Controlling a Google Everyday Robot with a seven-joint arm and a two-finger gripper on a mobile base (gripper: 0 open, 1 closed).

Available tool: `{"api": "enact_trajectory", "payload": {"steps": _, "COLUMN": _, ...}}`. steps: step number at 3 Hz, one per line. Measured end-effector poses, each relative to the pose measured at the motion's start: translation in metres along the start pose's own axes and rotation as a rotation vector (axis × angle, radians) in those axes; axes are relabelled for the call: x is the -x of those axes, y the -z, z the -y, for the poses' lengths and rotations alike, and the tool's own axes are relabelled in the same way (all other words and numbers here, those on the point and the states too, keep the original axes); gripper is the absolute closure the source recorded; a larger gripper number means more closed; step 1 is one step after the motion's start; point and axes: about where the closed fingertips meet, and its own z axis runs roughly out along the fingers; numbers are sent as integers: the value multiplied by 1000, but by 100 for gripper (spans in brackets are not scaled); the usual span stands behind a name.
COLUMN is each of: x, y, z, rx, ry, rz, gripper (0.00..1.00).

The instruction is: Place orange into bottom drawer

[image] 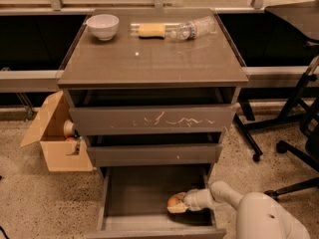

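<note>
The bottom drawer [129, 195] is pulled out, with its flat grey floor showing. The orange [173, 201] sits low at the right side of the drawer floor. My gripper [176, 204] reaches in from the right, at the end of the white arm [224, 195], and is opening around the orange just above or on the floor.
On the cabinet top [149, 59] stand a white bowl [102, 26], a pale yellow oblong object [151, 30] and a clear plastic bottle [194, 28]. An open cardboard box [55, 136] sits on the floor at the left. Chair legs [279, 128] stand at the right.
</note>
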Motion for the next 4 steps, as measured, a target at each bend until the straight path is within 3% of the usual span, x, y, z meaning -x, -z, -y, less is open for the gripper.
{"api": "enact_trajectory", "payload": {"steps": 1, "x": 5, "y": 0, "z": 11, "rx": 12, "ry": 15, "rz": 30, "gripper": 19}}
{"api": "enact_trajectory", "payload": {"steps": 2, "x": 11, "y": 1, "z": 10, "rx": 20, "ry": 33, "rz": 40, "gripper": 0}}
{"api": "enact_trajectory", "payload": {"steps": 3, "x": 18, "y": 5, "z": 5, "rx": 21, "ry": 54, "rz": 45, "gripper": 0}}
{"api": "enact_trajectory", "payload": {"steps": 4, "x": 39, "y": 32, "z": -4, "rx": -28, "ry": 119, "rz": 91, "gripper": 0}}
